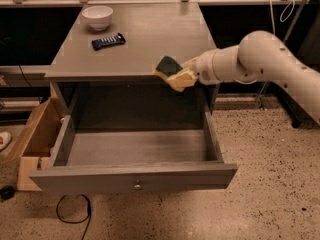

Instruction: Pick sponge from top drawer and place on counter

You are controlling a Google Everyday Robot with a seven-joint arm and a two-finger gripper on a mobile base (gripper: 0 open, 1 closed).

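Note:
The sponge (pixel 168 66), dark green on top with a yellow layer below, is held in my gripper (pixel 181 77) at the front right edge of the counter (pixel 150 39), lifted clear of the drawer. My gripper is shut on it; the white arm (pixel 260 59) reaches in from the right. The top drawer (pixel 135 176) is pulled wide open below, its grey floor bare, with a small round metal knob (pixel 137 186) on the front panel.
A white bowl (pixel 97 16) and a dark blue remote-like gadget (pixel 108 41) lie at the counter's back left. A tan cardboard box (pixel 36 139) stands on the floor left of the drawer. A black cable (pixel 75 216) lies on the speckled floor.

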